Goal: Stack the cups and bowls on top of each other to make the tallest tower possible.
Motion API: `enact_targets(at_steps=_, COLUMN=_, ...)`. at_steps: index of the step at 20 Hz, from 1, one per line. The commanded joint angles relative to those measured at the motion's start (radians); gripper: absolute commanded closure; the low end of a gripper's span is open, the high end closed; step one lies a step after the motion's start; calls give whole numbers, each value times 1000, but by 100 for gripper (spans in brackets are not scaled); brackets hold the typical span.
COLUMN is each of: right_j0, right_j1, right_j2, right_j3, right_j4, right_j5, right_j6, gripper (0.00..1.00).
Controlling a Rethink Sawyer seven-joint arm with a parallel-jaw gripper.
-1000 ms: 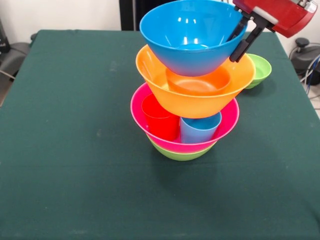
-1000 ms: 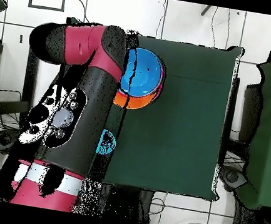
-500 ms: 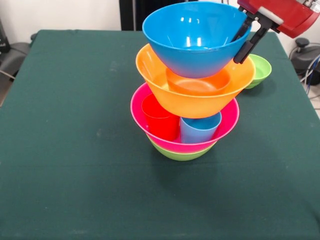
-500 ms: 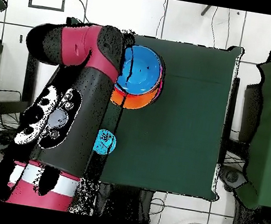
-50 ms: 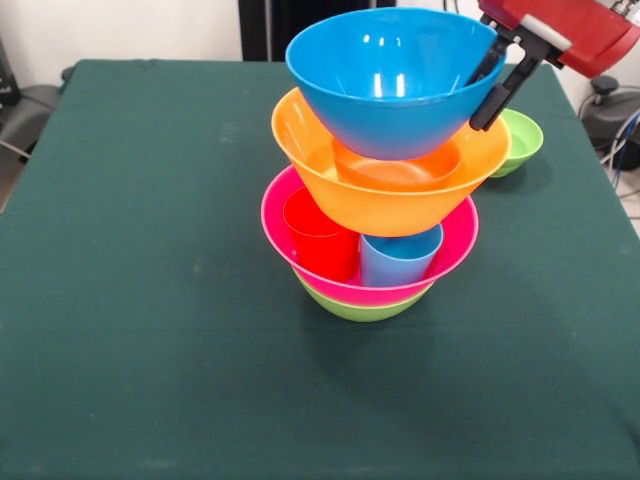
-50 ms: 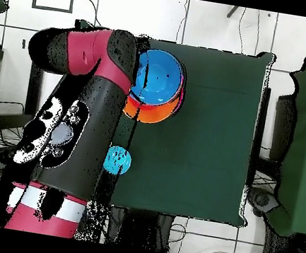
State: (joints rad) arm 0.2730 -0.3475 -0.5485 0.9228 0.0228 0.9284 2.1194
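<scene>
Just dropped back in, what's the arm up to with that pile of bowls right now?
The gripper pinches the rim of the blue bowl, one finger inside and one outside, holding it at the top of the tower. Below it sit the yellow-orange bowl, then the pink bowl holding the red cup and the light blue cup, then a green bowl at the base. A small green bowl waits on the table behind.
</scene>
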Motion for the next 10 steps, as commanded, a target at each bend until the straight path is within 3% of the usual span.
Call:
enact_targets(at_steps=1, right_j0=14, right_j1=15, right_j2=48, right_j3=113, right_j4=5, right_j5=-61, right_j6=241, gripper=100)
enact_targets(at_steps=10, right_j0=23, right_j1=19, right_j2=45, right_j3=126, right_j4=19, right_j5=-74, right_j6=249, gripper=100)
